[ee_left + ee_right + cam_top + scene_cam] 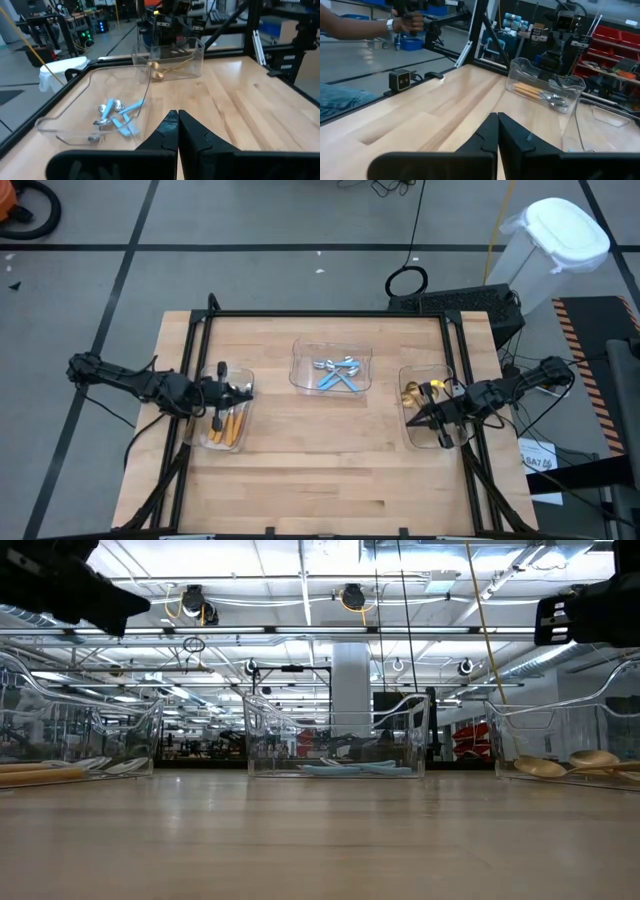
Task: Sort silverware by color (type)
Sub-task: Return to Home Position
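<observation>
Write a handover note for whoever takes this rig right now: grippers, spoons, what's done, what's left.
Left gripper: shut, empty, above the left tray.
Right gripper: shut, empty, above the right tray.
Spoons: orange-handled spoons lie in the left tray, blue-handled spoons in the middle tray, gold spoons in the right tray.
Done: every spoon in view sits in a tray, one kind per tray.
Left: probably only bringing both arms home.
</observation>
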